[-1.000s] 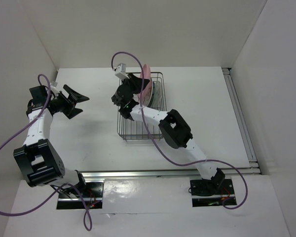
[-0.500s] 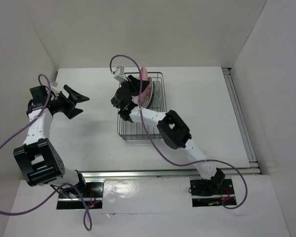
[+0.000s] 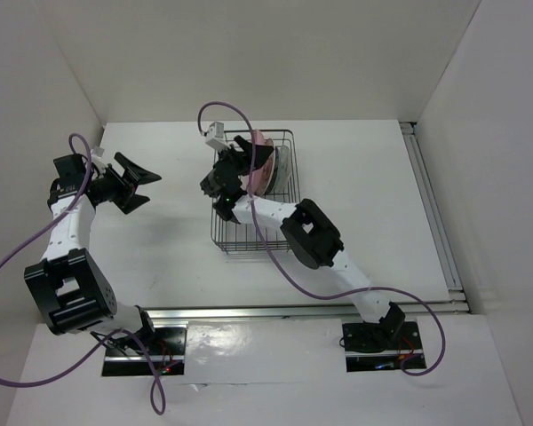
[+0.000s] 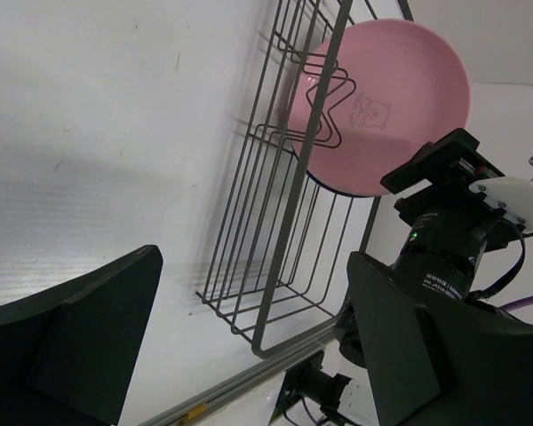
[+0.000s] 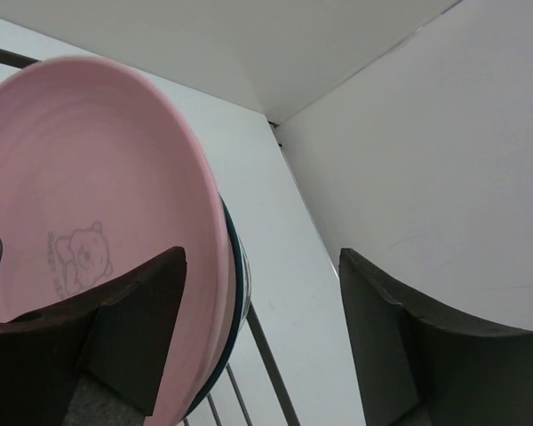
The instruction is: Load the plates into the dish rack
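The pink plate (image 3: 264, 157) stands on edge at the far end of the dark wire dish rack (image 3: 249, 232). It shows large in the right wrist view as the pink plate (image 5: 89, 186), with a bear drawing on it. Close behind it leans a blue-green rimmed plate (image 5: 237, 266). My right gripper (image 5: 259, 266) is open, one finger in front of the pink plate's face and the other well clear of both rims. My left gripper (image 3: 142, 185) hangs open and empty far left of the rack, looking at the rack (image 4: 284, 222) and the pink plate (image 4: 386, 98).
White walls close in the table at the back and on both sides. A metal rail (image 3: 435, 213) runs along the right edge of the table. The right arm (image 3: 311, 232) stretches over the rack's near right corner, trailing a purple cable.
The right gripper's jaws have spread apart and let go of the pink plate, which stays upright in the rack. The left arm has not moved.
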Tool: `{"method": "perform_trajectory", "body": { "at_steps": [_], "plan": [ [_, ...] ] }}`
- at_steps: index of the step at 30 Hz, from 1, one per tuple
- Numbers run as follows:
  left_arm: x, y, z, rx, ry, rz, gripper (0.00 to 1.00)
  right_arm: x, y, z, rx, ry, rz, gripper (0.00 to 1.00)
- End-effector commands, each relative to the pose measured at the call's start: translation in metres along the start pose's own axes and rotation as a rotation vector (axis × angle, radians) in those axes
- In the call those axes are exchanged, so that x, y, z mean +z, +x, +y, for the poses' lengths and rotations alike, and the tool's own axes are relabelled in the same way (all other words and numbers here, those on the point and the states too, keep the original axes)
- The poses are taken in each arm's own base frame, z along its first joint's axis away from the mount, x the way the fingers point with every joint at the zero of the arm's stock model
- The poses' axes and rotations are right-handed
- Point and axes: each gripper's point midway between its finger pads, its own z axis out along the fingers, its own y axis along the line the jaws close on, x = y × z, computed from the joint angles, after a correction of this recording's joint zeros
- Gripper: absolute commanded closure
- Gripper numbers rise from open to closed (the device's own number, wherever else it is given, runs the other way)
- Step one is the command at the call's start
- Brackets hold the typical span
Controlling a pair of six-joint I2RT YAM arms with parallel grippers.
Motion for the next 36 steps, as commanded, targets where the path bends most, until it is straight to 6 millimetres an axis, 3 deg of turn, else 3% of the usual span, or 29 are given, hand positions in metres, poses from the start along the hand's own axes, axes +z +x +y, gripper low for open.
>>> {"method": "perform_trajectory", "body": {
  "at_steps": [1, 6, 18, 20, 29, 36],
  "plan": [
    [0.0, -0.003, -0.003, 0.013, 0.028, -0.003, 0.01, -0.022, 0.042, 0.002, 0.053, 0.004, 0.209, 0.22],
    [0.0, -0.003, -0.003, 0.013, 0.028, -0.003, 0.01, -0.022, 0.046, 0.003, 0.067, -0.004, 0.219, 0.21],
    [0.0, -0.003, -0.003, 0.013, 0.028, -0.003, 0.01, -0.02, 0.032, 0.008, 0.066, -0.025, 0.187, 0.19],
    [0.0, -0.002, -0.004, 0.014, 0.035, 0.002, 0.01, -0.024, 0.035, 0.016, 0.066, -0.038, 0.179, 0.19],
    [0.0, -0.002, -0.004, 0.014, 0.035, 0.002, 0.01, -0.042, 0.016, 0.006, 0.107, -0.068, 0.142, 0.19],
    [0.0, -0.002, -0.004, 0.014, 0.035, 0.002, 0.01, -0.041, 0.004, -0.011, 0.126, -0.067, 0.142, 0.19]
  ]
}}
